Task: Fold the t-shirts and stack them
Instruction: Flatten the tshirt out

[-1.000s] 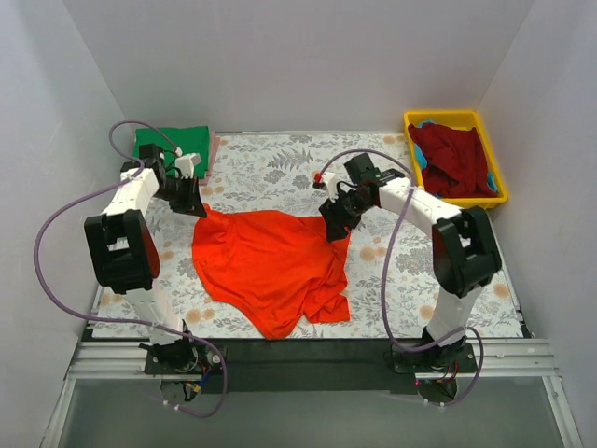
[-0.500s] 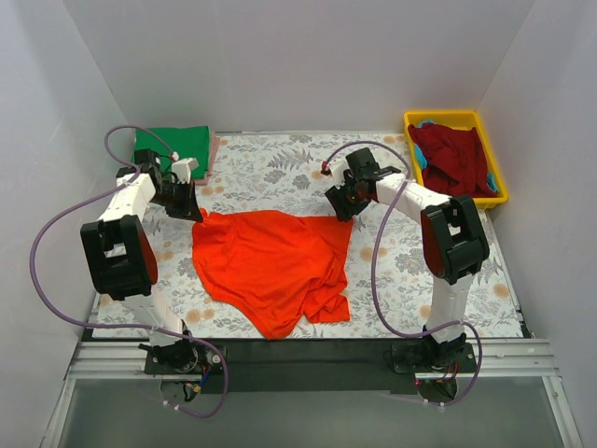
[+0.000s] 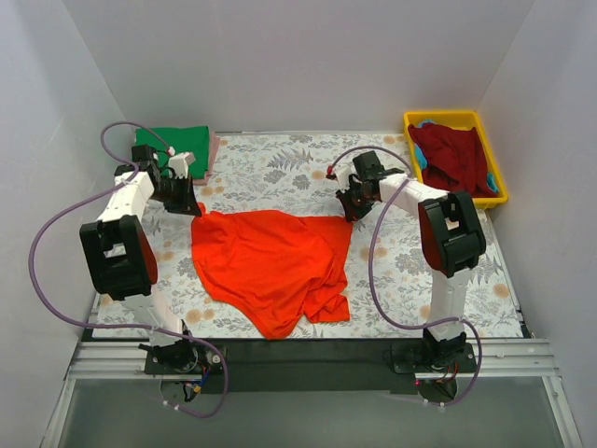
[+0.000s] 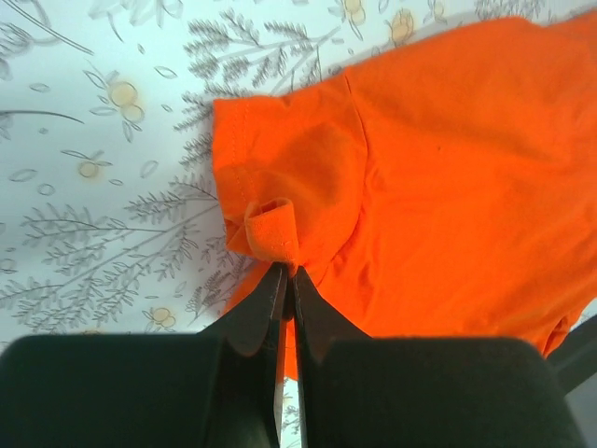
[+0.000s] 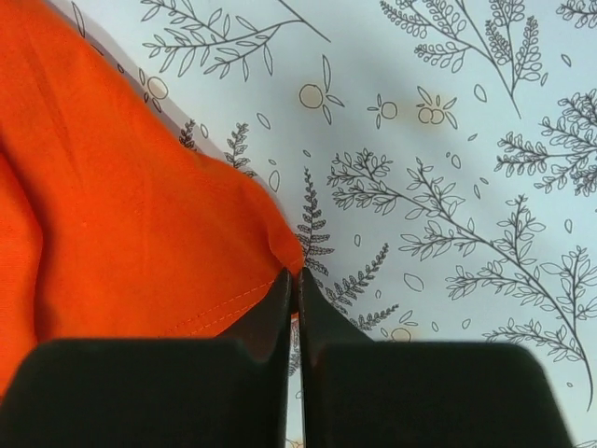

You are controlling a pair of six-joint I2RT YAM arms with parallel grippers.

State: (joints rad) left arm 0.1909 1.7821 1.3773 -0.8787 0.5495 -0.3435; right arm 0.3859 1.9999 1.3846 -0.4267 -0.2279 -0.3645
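On the leaf-patterned desk (image 3: pixel 280 159) the orange-red t-shirt (image 3: pixel 266 257) lay spread, not yet folded, its far corners clenched in the left tool (image 4: pixel 287 271) and right tool (image 5: pixel 294 278), while the green t-shirt (image 3: pixel 177 142) sat folded at far left and the dark red t-shirt (image 3: pixel 452 159) waited in the yellow tray (image 3: pixel 457 119).

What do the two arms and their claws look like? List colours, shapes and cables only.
The left arm and right arm match: white links, black joint housings and one bulky black block each. A loose purple cable loops from each base to the wrist. The left claw and right claw have matte black fingers tapering to narrow tips.
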